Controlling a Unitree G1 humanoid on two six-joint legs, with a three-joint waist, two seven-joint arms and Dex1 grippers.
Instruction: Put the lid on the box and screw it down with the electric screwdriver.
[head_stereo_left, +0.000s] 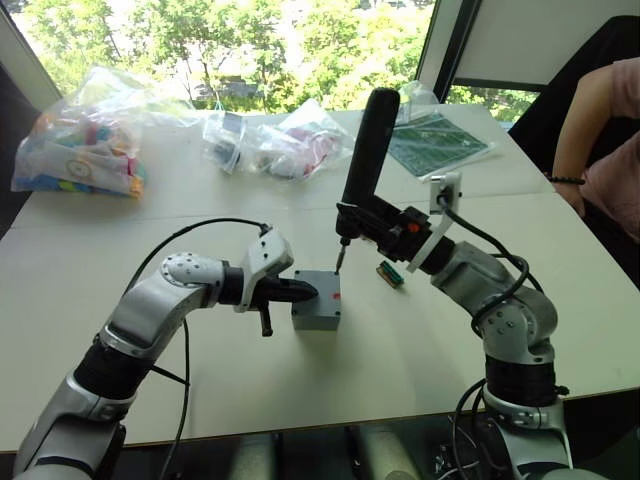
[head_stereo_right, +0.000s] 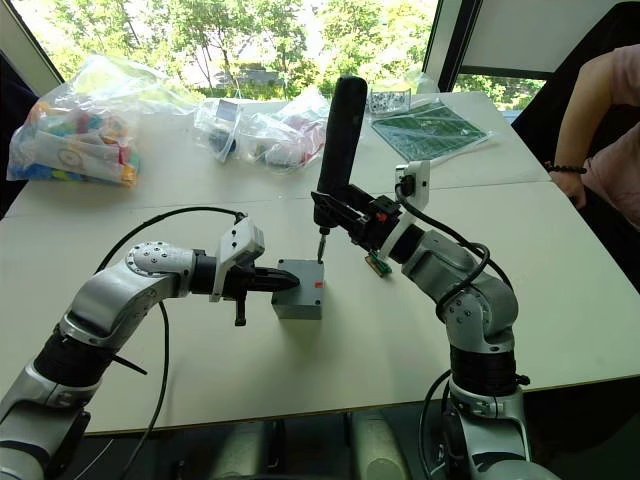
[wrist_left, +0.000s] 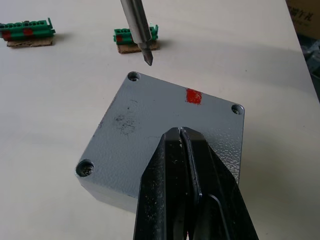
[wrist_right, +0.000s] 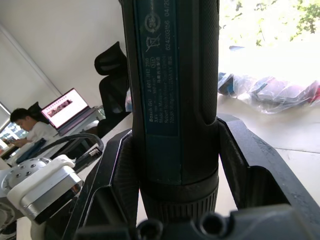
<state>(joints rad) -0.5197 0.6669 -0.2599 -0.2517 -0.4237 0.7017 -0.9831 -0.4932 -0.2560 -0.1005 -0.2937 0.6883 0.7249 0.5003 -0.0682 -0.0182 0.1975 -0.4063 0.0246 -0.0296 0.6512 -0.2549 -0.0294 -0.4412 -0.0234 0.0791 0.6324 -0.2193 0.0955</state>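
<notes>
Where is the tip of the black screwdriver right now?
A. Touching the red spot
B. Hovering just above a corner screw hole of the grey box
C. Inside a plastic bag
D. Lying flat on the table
B: the electric screwdriver is upright, its bit just above a corner hole of the lid.

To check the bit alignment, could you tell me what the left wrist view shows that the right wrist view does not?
Left wrist view: the grey box top with corner screw holes and a red mark, the left gripper on it with jaws shut, the bit tip hovering beside one corner hole, two green connectors. Right wrist view: the right gripper with jaws clamping the labelled barrel, a person at a laptop. Shared: the electric screwdriver.
</notes>
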